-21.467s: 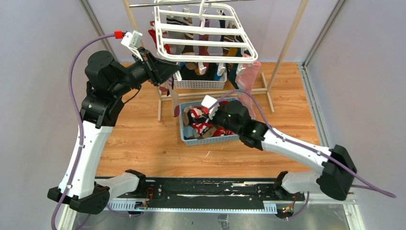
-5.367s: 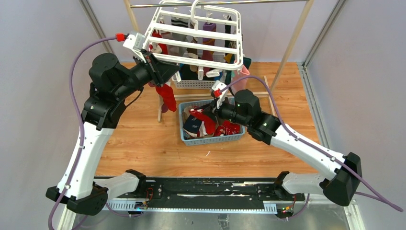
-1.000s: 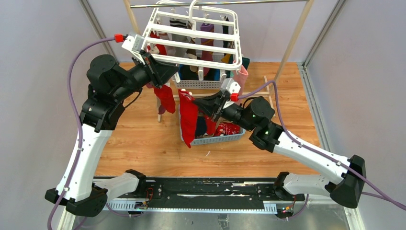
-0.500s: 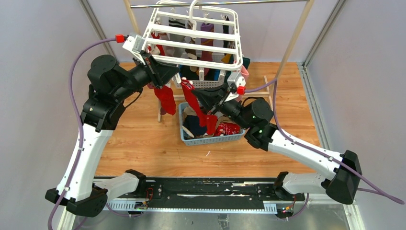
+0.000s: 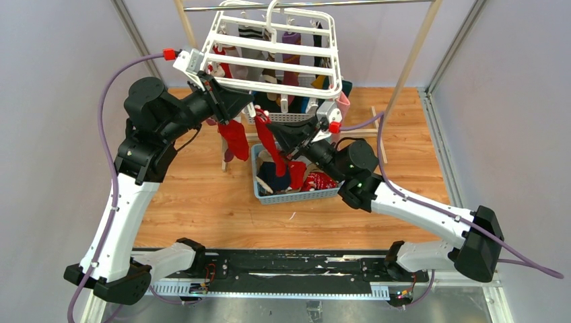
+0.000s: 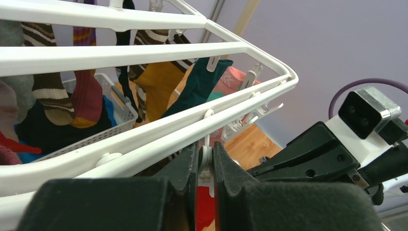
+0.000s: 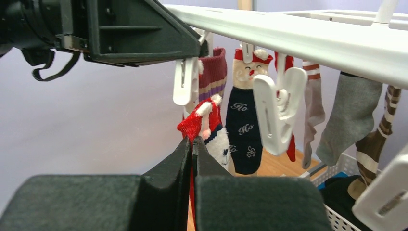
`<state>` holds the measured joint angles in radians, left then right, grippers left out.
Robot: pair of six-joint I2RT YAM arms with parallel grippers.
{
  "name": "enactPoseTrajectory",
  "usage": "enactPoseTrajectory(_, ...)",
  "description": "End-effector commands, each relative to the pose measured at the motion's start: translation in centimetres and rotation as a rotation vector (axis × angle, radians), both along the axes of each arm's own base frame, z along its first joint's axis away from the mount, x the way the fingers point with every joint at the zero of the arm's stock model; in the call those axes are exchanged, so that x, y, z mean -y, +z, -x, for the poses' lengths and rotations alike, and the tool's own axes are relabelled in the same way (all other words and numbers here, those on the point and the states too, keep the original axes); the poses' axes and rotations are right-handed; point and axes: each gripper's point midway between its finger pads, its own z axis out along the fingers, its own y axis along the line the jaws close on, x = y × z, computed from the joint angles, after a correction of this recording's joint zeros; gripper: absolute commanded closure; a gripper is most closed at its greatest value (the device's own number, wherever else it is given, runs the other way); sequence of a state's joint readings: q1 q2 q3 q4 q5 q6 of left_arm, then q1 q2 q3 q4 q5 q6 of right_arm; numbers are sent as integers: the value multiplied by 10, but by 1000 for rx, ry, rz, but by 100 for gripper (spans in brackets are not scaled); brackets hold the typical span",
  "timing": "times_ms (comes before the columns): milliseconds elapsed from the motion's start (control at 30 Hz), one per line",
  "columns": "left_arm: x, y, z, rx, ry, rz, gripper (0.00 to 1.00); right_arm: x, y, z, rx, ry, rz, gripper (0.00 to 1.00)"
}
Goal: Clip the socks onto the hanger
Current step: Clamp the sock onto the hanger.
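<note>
Socks [image 7: 244, 127] of several colours hang clipped beneath the white hanger [image 5: 276, 50], which is suspended over the far edge of the desk [image 5: 195, 195], about midway along it. The left claw [image 6: 206, 150] is narrowed onto the hanger's near rail, pinching what looks like a white clip [image 6: 206, 156], though its fingers hide most of it. The right claw [image 7: 192, 144] is closed tight on the top of a red sock [image 7: 199, 120], held just under that rail beside the left claw. The sock's foot dangles above the blue basket [image 5: 296, 195] near the desk's centre.
</note>
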<state>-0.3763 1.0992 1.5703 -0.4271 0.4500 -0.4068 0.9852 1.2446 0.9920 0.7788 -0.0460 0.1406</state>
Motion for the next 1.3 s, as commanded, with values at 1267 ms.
enactPoseTrajectory(1267,-1,0,9,-18,-9,1,96,-2,21,16,71,-140,-27,100)
